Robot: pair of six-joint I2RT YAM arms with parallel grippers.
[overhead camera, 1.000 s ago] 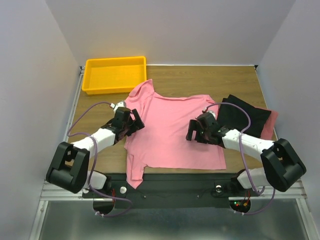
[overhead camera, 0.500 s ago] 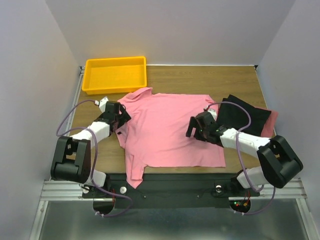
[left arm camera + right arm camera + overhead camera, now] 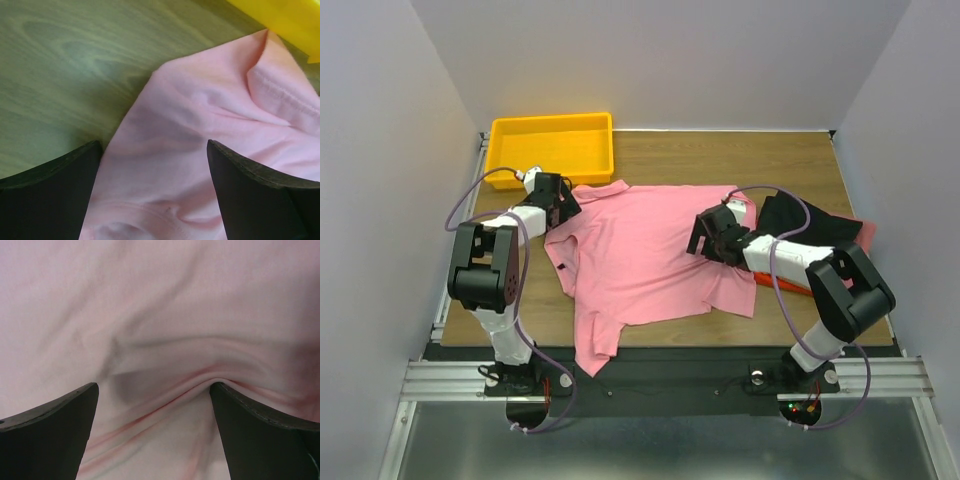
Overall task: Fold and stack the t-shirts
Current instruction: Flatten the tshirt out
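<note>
- The large pink shirt lies spread over the middle of the table, with one sleeve reaching past the near edge at 7 o'clock.
- The left gripper is down at the shirt's 10 o'clock corner, just beside the yellow tray. Its fingers are parted with pink cloth lying between them, and nothing is pinched.
- The right gripper is over the shirt's 3 o'clock side, its fingers spread wide across a raised wrinkle.
- Further out at 3 o'clock, a folded black shirt is partly hidden behind the right arm.
- Only slivers of an orange-red shirt and a folded pink shirt show beneath it, too little to make out their shapes.
</note>
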